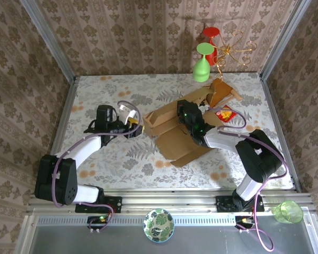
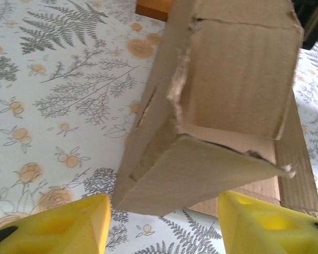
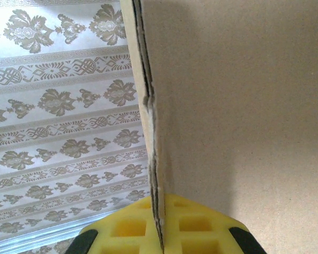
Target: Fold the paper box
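The paper box (image 1: 176, 142) is a light-brown corrugated piece lying partly folded mid-table, its walls raised at the far left end. My left gripper (image 1: 139, 128) is at that left end. In the left wrist view its yellow fingers (image 2: 61, 225) stand apart, open, with the box's end flap (image 2: 201, 169) just ahead of the gap (image 2: 164, 227) and touching neither finger. My right gripper (image 1: 194, 123) reaches over the box's middle. Seen from the right wrist, it (image 3: 160, 233) is shut on the edge of an upright cardboard wall (image 3: 244, 106).
A reddish wooden board (image 1: 222, 92) and a red snack packet (image 1: 226, 114) lie just right of the box. A green glass (image 1: 201, 66) and a red glass (image 1: 212, 34) hang on a gold rack (image 1: 234, 50) at the back. A plate (image 1: 159, 225) and green cup (image 1: 287, 211) sit on the near ledge.
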Controlling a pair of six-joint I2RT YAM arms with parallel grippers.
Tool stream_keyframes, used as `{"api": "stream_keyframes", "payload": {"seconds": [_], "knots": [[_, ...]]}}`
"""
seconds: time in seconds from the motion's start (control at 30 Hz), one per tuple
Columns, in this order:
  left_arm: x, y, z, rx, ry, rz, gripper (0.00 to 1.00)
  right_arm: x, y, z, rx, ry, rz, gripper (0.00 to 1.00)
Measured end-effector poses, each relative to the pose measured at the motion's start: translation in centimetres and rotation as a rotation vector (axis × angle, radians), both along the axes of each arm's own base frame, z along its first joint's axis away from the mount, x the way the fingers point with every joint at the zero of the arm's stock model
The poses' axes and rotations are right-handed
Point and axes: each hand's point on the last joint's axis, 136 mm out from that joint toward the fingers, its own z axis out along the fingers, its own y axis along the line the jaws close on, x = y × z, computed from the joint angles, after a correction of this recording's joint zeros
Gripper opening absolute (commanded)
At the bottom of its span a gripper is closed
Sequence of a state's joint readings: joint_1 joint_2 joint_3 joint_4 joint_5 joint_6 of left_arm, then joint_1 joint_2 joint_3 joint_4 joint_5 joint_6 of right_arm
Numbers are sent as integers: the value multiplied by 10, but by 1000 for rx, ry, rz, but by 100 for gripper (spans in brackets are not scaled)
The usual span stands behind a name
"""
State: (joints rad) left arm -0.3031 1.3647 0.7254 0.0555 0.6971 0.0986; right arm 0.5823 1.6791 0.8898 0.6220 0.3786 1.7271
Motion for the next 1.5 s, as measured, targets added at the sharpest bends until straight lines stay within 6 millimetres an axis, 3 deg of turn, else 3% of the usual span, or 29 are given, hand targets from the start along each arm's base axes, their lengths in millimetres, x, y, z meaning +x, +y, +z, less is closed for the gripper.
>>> {"api": "stream_keyframes", "payload": {"seconds": [0.3,0.67,0.97,1.2,1.33,1.5], "knots": [[-10,-21,-6,6,0,-60,61,5,4,1,7,-1,5,0],[-13,-39,-12,15,3,-101,57,6,3,1,5,7,-3,0],[-16,-45,-11,11,2,-109,66,7,2,2,12,9,-12,0],[-3,-23,-7,-10,31,-73,69,7,2,1,11,12,-11,0],[13,-3,12,-56,30,-55,67,7,2,1,11,12,-10,0],[31,23,35,-106,8,-20,57,8,2,1,9,16,-9,0]]}}
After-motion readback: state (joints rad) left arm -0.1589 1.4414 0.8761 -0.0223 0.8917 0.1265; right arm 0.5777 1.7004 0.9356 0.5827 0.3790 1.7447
